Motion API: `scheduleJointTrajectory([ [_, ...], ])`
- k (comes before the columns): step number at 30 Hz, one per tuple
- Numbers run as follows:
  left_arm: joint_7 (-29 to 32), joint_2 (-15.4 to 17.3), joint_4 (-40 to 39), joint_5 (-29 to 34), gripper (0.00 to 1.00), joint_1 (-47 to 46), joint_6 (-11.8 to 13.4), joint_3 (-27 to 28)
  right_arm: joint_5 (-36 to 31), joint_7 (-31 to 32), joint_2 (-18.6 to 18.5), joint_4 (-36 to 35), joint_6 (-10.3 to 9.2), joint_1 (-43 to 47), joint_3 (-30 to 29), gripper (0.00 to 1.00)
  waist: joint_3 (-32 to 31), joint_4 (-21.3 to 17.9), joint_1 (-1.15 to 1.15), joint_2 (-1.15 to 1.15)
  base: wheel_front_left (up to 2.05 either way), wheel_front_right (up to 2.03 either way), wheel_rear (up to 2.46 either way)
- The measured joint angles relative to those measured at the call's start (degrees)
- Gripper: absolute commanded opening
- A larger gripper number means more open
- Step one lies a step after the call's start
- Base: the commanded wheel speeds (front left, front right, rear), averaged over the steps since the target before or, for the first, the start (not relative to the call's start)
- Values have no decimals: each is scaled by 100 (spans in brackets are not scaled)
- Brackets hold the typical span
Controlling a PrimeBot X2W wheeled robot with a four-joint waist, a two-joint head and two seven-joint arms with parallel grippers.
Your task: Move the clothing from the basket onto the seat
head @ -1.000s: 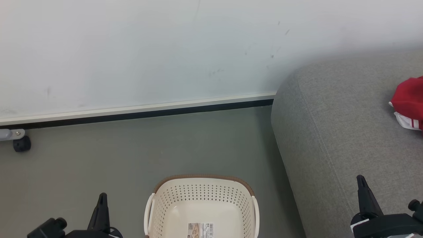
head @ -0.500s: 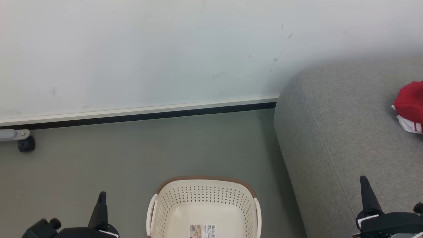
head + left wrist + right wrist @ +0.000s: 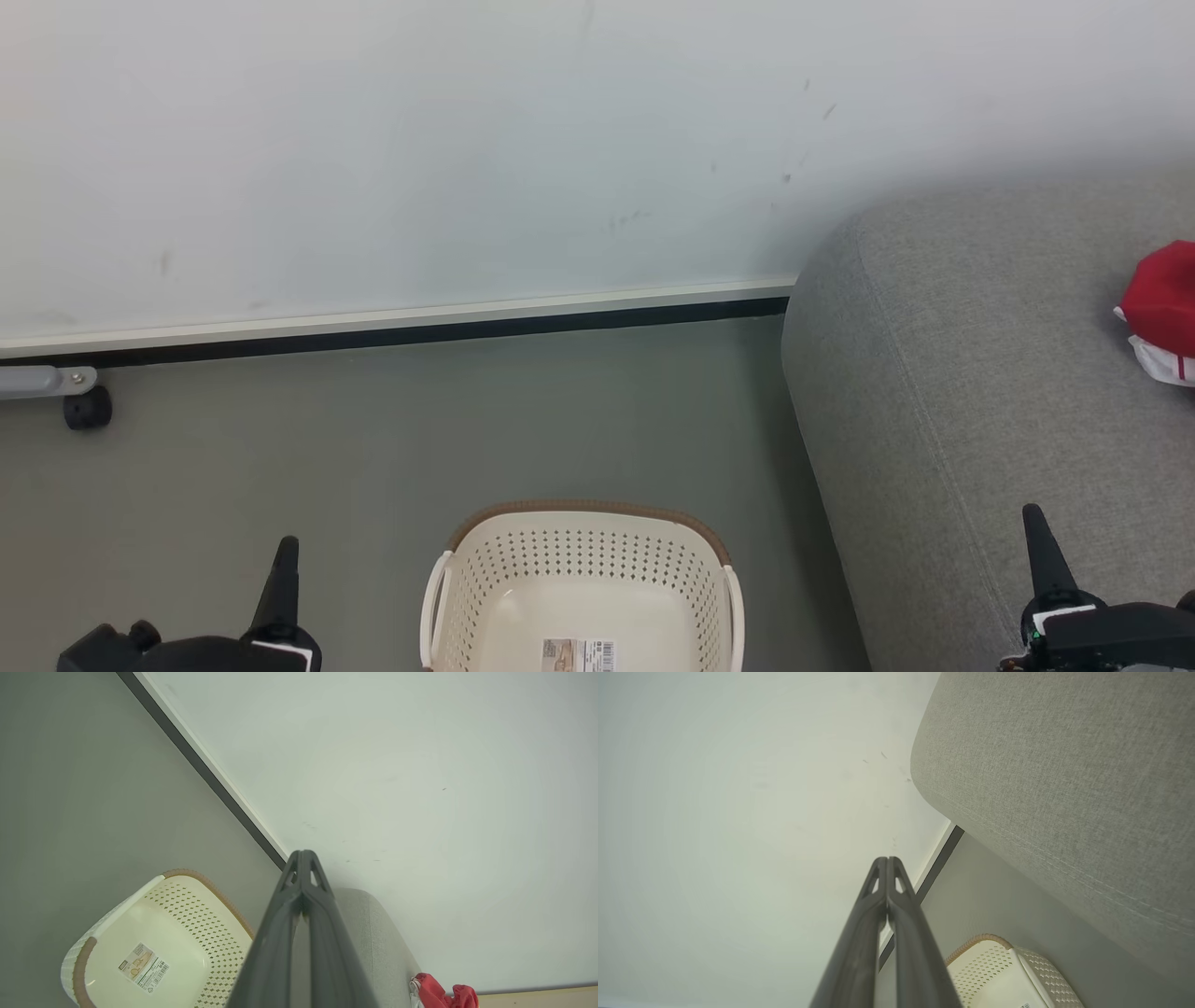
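Now left end effector (image 3: 286, 546) and right end effector (image 3: 1033, 513) sit clenched, empty, at bottom corners; open floor (image 3: 420, 429) borders the basket (image 3: 583, 510); clothing (image 3: 1162, 299) tops the seat (image 3: 971, 373), right edge.

A pale, faintly scuffed wall (image 3: 467, 140) meets the grey floor (image 3: 373, 439) along a dark skirting strip (image 3: 420, 329). At nine o'clock, a black caster (image 3: 88, 409) sits under a grey bracket (image 3: 42, 381).

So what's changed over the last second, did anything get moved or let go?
Only the head camera shifted: the whole view slid slightly right and down, so the things themselves did not move. Nothing was grabbed or released. The left hand and right hand stay shut and empty, the clothing still lies on the seat, and the basket sits empty on the floor.
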Motion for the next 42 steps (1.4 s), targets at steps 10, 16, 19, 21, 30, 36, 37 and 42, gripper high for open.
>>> scheduleJointTrajectory([
  [10, 147, -29, 88, -668, 0, -115, -125, 115, 630, 185, 107, 78, 52, -96, -193, 0, -40, 45, 0, 0, 0, 0, 0],
  [16, 249, -38, 158, -1093, 0, -164, -204, 180, 1029, 322, 193, 126, 88, -99, -324, 0, -67, 75, 0, 0, 0, 0, 0],
  [19, 301, -46, 189, -1338, 0, -222, -257, 216, 1255, 376, 224, 154, 101, -104, -391, 0, -80, 89, 0, 0, 0, 0, 0],
  [21, 333, -63, 211, -1457, 0, -229, -299, 240, 1372, 419, 250, 179, 103, -107, -434, 0, -89, 99, 0, 0, 0, 0, 0],
  [30, 481, -85, 293, -2118, 0, -339, -407, 353, 2008, 584, 372, 263, 165, -190, -627, 0, -129, 144, 0, 0, 0, 0, 0],
  [36, 504, -92, 310, -2246, 0, -343, -447, 367, 2058, 621, 389, 268, 186, -214, -647, 0, -133, 148, 0, 0, 0, 0, 0],
  [37, 504, -92, 310, -2246, 0, -343, -447, 367, 2059, 621, 389, 268, 186, -214, -647, 0, -133, 148, 0, 0, 0, 0, 0],
  [42, 504, -92, 312, -2246, 0, -343, -447, 367, 2059, 621, 390, 268, 186, -214, -648, 0, -133, 148, 0, 0, 0, 0, 0],
])
